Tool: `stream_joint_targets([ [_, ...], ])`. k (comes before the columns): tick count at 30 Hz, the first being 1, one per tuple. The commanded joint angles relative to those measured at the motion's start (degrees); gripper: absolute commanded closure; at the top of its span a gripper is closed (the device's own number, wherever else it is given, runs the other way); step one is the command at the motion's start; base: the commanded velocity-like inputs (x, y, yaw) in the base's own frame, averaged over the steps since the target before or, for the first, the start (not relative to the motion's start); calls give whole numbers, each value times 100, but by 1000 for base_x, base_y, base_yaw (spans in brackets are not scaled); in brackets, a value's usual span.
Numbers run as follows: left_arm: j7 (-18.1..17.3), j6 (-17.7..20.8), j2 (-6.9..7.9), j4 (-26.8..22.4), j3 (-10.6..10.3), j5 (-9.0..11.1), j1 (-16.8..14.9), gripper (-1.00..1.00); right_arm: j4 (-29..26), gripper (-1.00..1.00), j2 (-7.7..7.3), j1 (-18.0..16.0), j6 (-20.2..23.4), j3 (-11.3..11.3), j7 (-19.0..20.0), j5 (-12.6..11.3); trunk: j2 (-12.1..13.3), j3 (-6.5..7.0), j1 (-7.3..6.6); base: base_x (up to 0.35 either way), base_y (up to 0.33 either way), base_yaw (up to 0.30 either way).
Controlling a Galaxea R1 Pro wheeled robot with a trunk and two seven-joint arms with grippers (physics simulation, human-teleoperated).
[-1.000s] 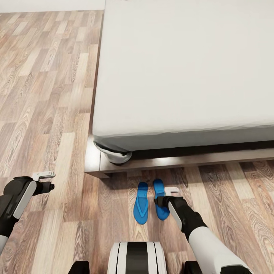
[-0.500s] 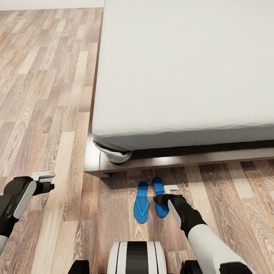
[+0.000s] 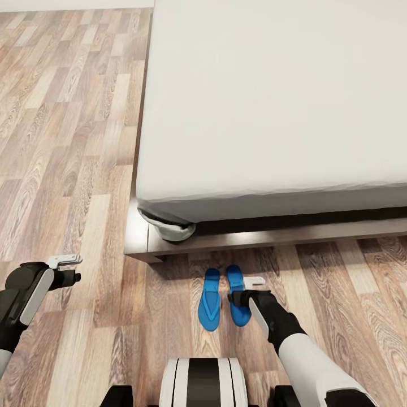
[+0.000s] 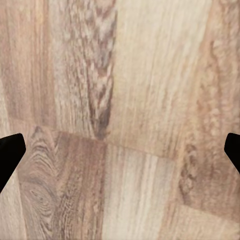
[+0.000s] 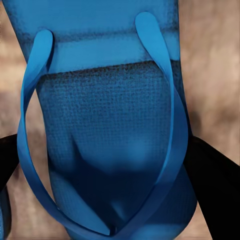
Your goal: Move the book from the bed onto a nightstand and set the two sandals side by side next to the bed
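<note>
We are setting the second sandal (image 5: 112, 150) beside its mate (image 3: 210, 307); right gripper (image 3: 242, 297) fingers straddle it, grip unclear; next, withdraw upward

Two sandals (image 3: 210, 300) (image 3: 238, 295); one bed (image 3: 271, 113); two hands (image 3: 63, 268) (image 3: 247, 289).

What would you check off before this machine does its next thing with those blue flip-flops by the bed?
1. Both sandals on the floor near the bed: ok. The left sandal and right sandal lie by the frame.
2. Side by side: ok, roughly parallel with a narrow gap, the right one slightly nearer the bed.
3. Right claw let go: cannot tell. It sits over the right sandal, dark fingers flanking it.
4. Left claw free: ok, open over bare floor.
5. Book on a nightstand: cannot tell.
</note>
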Motion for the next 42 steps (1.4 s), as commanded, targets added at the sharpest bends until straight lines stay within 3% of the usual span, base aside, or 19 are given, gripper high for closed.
stream_joint_targets([
  [1, 52, 18, 1, -5, -1, 61, -2, -100, -8, 100, -1, -2, 33, 19, -17, -9, -1, -3, -1, 0, 0, 0],
  [12, 52, 18, 1, -5, -1, 61, -2, -100, 22, 100, 4, -72, 33, 17, -17, -9, -5, -70, 7, 0, 0, 0],
  [16, 52, 18, 1, -5, -1, 58, -2, -100, 59, 100, 45, -116, 33, 20, -17, -9, -11, -158, 17, 0, 0, 0],
  [28, 52, 18, 1, -5, -1, 60, -2, -100, 96, 100, 64, -165, 33, 23, -17, -9, -11, -158, 17, 0, 0, 0],
  [29, 52, 18, 1, -5, -1, 60, -2, -100, 100, -100, 64, -166, 33, 23, -17, -9, -11, -158, 17, 0, 0, 0],
  [34, 53, 18, 1, -17, -1, 59, -2, -100, 104, -100, 64, -167, 33, 19, -17, -9, -11, -158, 17, 0, 0, 0],
  [42, 54, 18, 1, -22, -1, 60, -2, -100, 103, -100, 64, -168, 33, 23, -17, -9, 0, 19, -3, 0, 0, 0],
])
